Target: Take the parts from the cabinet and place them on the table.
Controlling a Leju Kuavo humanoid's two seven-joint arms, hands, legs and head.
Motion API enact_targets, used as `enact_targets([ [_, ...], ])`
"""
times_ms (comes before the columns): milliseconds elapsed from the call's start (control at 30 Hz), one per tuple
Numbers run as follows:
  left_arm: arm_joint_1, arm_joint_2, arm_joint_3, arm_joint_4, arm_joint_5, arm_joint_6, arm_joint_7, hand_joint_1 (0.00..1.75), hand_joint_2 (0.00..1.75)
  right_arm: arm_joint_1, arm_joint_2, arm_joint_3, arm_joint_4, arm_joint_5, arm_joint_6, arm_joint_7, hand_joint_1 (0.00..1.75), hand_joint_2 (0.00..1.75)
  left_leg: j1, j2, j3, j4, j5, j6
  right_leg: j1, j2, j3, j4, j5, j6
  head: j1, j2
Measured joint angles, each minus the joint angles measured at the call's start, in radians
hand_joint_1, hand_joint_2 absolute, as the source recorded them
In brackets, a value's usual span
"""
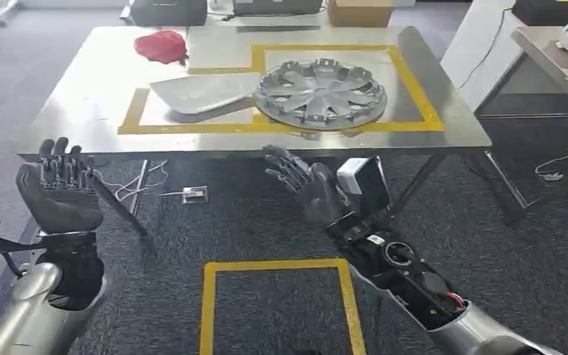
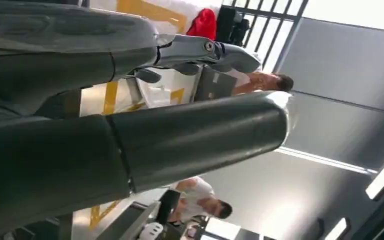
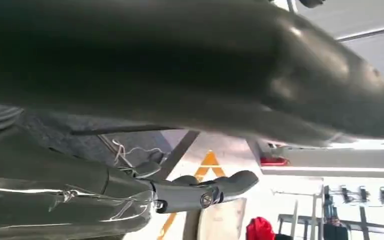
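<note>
Both hands empty, fingers spread — left hand (image 1: 59,188), right hand (image 1: 307,185) — wheel cover (image 1: 319,92) and grey panel (image 1: 203,92) rest on the bench (image 1: 81,96); best back off cleanly.

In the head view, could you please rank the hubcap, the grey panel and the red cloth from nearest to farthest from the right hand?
From the right hand:
1. Hubcap, straight ahead near the table's front edge.
2. Grey panel, left of the hubcap.
3. Red cloth, far back left.

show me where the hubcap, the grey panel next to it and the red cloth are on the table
hubcap (image 1: 319,92), head view, on its centre hub.
grey panel (image 1: 203,92), head view, middle of its flat face.
red cloth (image 1: 161,46), head view, middle of the bundle.
</note>
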Motion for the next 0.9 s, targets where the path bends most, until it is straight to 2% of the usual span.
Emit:
enact_targets([
  [33, 0.002, 0.0, 0.0, 0.0, 0.0, 0.0, 0.0, 0.0, 0.0, 0.0, 0.0, 0.0, 0.0, 0.0, -0.001, 0.0, 0.0, 0.0, 0.0, 0.0, -0.01, 0.001, 0.008, -0.001, 0.0, 0.0, 0.002, 0.035, -0.001, 0.002, 0.001, 0.0],
  [67, 0.005, 0.0, 0.0, 0.0, 0.001, 0.0, 0.003, 0.0, 0.0, 0.0, 0.0, 0.0, 0.0, 0.0, -0.001, 0.002, 0.0, 0.0, 0.0, 0.0, -0.02, 0.001, 0.016, -0.003, 0.0, 0.0, 0.022, 0.028, 0.024, 0.002, 0.004, 0.0],
  [100, 0.007, 0.0, 0.0, 0.0, 0.001, 0.0, 0.003, 0.0, 0.0, 0.0, 0.0, 0.0, 0.0, 0.0, -0.001, 0.002, 0.0, 0.0, 0.0, 0.0, -0.028, 0.001, 0.023, -0.006, 0.0, 0.0, 0.059, -0.016, 0.06, 0.0, 0.009, 0.0],
  [133, 0.007, 0.0, 0.0, -0.002, 0.001, 0.0, 0.003, 0.0, 0.0, 0.0, 0.0, 0.0, 0.0, 0.0, -0.001, 0.002, 0.0, 0.0, 0.0, -0.001, -0.035, 0.002, 0.029, -0.009, 0.0, 0.0, 0.11, -0.091, 0.097, -0.004, 0.014, 0.0],
  [167, 0.007, 0.0, 0.0, -0.005, 0.002, 0.0, 0.003, 0.0, 0.0, -0.001, 0.0, 0.001, 0.0, 0.0, -0.001, 0.002, 0.0, 0.0, 0.0, -0.002, -0.04, 0.002, 0.035, -0.013, 0.001, 0.001, 0.172, -0.188, 0.122, -0.011, 0.019, 0.0],
  [200, 0.006, 0.0, 0.0, -0.006, 0.002, 0.0, 0.003, 0.0, 0.0, -0.002, 0.0, 0.001, 0.0, 0.0, -0.001, 0.002, 0.0, 0.0, -0.002, -0.001, -0.045, 0.001, 0.041, -0.02, 0.004, 0.004, 0.217, -0.267, 0.095, -0.018, 0.022, 0.0],
  [233, 0.005, 0.0, 0.0, -0.008, 0.002, 0.0, 0.003, 0.0, 0.0, -0.003, 0.0, 0.001, -0.002, 0.0, -0.001, 0.001, 0.0, 0.0, -0.001, -0.001, -0.048, 0.002, 0.05, -0.027, 0.01, 0.006, 0.233, -0.303, 0.091, -0.022, 0.018, 0.0],
  [267, 0.005, 0.0, 0.0, -0.008, 0.002, 0.0, 0.003, 0.0, 0.0, -0.003, 0.0, 0.001, -0.001, 0.0, -0.001, 0.002, 0.0, 0.0, 0.002, -0.001, -0.051, -0.004, 0.062, -0.035, 0.014, 0.007, 0.228, -0.304, 0.094, -0.025, 0.017, 0.0],
  [333, 0.007, 0.0, 0.0, -0.009, 0.002, 0.0, 0.003, 0.0, 0.0, -0.004, 0.0, 0.001, -0.001, 0.0, -0.001, 0.002, 0.0, 0.0, 0.002, 0.0, -0.051, -0.014, 0.079, -0.046, 0.017, 0.007, 0.222, -0.31, 0.106, -0.036, 0.026, 0.0],
  [367, 0.007, 0.003, 0.0, -0.009, 0.002, 0.0, 0.003, 0.0, 0.0, -0.004, 0.001, 0.001, -0.001, 0.0, -0.001, 0.002, 0.0, 0.0, 0.003, 0.0, -0.06, -0.009, 0.064, -0.051, 0.0, -0.002, 0.218, -0.326, 0.122, -0.046, 0.022, 0.0],
  [400, 0.006, 0.004, 0.0, -0.009, 0.003, 0.0, 0.003, 0.0, 0.0, -0.005, 0.002, 0.001, -0.001, 0.0, -0.001, 0.003, 0.0, 0.0, 0.001, -0.001, -0.074, 0.021, 0.016, -0.056, 0.003, -0.002, 0.205, -0.327, 0.135, -0.052, 0.013, 0.0],
  [433, 0.006, 0.004, 0.0, -0.009, 0.002, 0.0, 0.003, 0.0, 0.0, -0.007, 0.002, 0.001, -0.001, 0.0, -0.001, 0.003, 0.0, 0.0, 0.001, -0.001, -0.097, 0.091, -0.049, -0.058, 0.003, -0.005, 0.19, -0.326, 0.145, -0.062, 0.001, 0.0],
  [467, 0.007, 0.004, 0.0, -0.009, 0.003, 0.0, 0.003, 0.0, 0.0, -0.006, 0.003, 0.001, -0.001, 0.0, 0.0, 0.003, 0.0, 0.0, 0.002, -0.001, -0.122, 0.172, -0.103, -0.061, 0.004, -0.005, 0.176, -0.324, 0.155, -0.064, -0.006, 0.0],
  [500, 0.008, 0.005, 0.0, -0.009, 0.003, 0.0, 0.003, 0.0, 0.0, -0.006, 0.004, 0.001, -0.001, 0.0, 0.0, 0.003, 0.0, 0.0, 0.002, -0.001, -0.144, 0.25, -0.141, -0.065, 0.004, -0.006, 0.161, -0.323, 0.165, -0.065, -0.011, 0.0],
  [533, 0.009, 0.006, 0.0, -0.009, 0.003, 0.0, 0.003, 0.0, 0.0, -0.006, 0.005, 0.001, 0.0, 0.0, 0.0, 0.003, 0.0, 0.0, 0.002, -0.001, -0.156, 0.309, -0.15, -0.069, 0.005, -0.006, 0.146, -0.321, 0.175, -0.065, -0.014, 0.0],
  [567, 0.009, 0.006, 0.0, -0.009, 0.003, 0.0, 0.003, 0.0, 0.0, -0.005, 0.005, 0.001, 0.0, 0.0, 0.0, 0.003, 0.0, 0.0, 0.003, -0.001, -0.149, 0.328, -0.126, -0.071, 0.004, -0.006, 0.131, -0.318, 0.186, -0.063, -0.018, 0.0],
  [600, 0.009, 0.006, 0.0, -0.009, 0.003, 0.0, 0.003, 0.0, 0.0, -0.005, 0.005, 0.001, 0.0, 0.0, 0.0, 0.003, 0.0, 0.0, 0.004, -0.001, -0.12, 0.301, -0.087, -0.072, 0.004, -0.007, 0.116, -0.316, 0.195, -0.061, -0.023, 0.0],
  [633, 0.008, 0.006, 0.0, -0.009, 0.003, 0.0, 0.003, 0.0, 0.0, -0.006, 0.005, 0.001, 0.0, 0.0, 0.0, 0.003, 0.0, 0.0, 0.005, -0.001, -0.073, 0.236, -0.048, -0.071, 0.003, -0.007, 0.102, -0.311, 0.203, -0.059, -0.027, 0.0],
  [667, 0.007, 0.006, 0.0, -0.009, 0.003, -0.001, 0.003, 0.0, 0.0, -0.006, 0.005, 0.001, 0.0, 0.0, 0.0, 0.003, 0.0, 0.0, 0.005, -0.001, -0.015, 0.153, -0.027, -0.068, 0.003, -0.006, 0.092, -0.306, 0.209, -0.055, -0.03, 0.0],
  [700, 0.005, 0.006, 0.0, -0.009, 0.003, -0.001, 0.003, 0.0, 0.0, -0.006, 0.005, 0.001, 0.0, 0.0, 0.0, 0.003, 0.0, 0.0, 0.005, -0.001, 0.044, 0.068, -0.043, -0.065, 0.003, -0.005, 0.084, -0.299, 0.214, -0.049, -0.034, 0.0],
  [733, 0.003, 0.006, 0.0, -0.012, 0.003, -0.002, 0.003, 0.0, 0.0, -0.008, 0.005, 0.0, 0.0, 0.0, 0.0, 0.002, 0.0, 0.0, -0.002, -0.003, 0.084, -0.003, -0.066, -0.058, 0.01, -0.005, 0.074, -0.291, 0.219, -0.044, -0.038, 0.0],
  [767, 0.004, 0.006, 0.0, -0.013, 0.003, -0.002, 0.003, 0.0, 0.0, -0.007, 0.005, 0.001, 0.0, 0.0, 0.001, 0.002, 0.0, 0.0, -0.003, -0.003, 0.079, -0.006, -0.07, -0.048, 0.01, -0.005, 0.072, -0.293, 0.23, -0.039, -0.031, 0.0],
  [833, 0.005, 0.006, 0.0, -0.013, 0.003, -0.002, 0.003, 0.0, 0.0, -0.006, 0.005, 0.001, 0.0, 0.0, 0.002, 0.003, 0.0, 0.0, -0.006, -0.004, 0.068, -0.005, -0.059, -0.032, 0.01, -0.005, 0.068, -0.3, 0.246, -0.027, -0.027, 0.0],
  [867, 0.005, 0.006, 0.0, -0.013, 0.004, -0.002, 0.003, 0.0, 0.0, -0.006, 0.005, 0.001, 0.0, 0.001, 0.002, 0.003, 0.0, 0.0, 0.005, 0.0, 0.062, -0.015, -0.049, -0.018, 0.009, -0.004, 0.059, -0.299, 0.246, -0.023, -0.028, 0.0],
  [900, 0.003, 0.005, 0.0, -0.013, 0.005, -0.002, 0.003, 0.0, 0.0, -0.007, 0.005, 0.001, 0.0, 0.001, 0.002, 0.003, 0.0, 0.0, 0.004, 0.002, 0.052, -0.014, -0.039, -0.01, 0.007, -0.001, 0.048, -0.279, 0.211, -0.017, -0.027, 0.0],
])
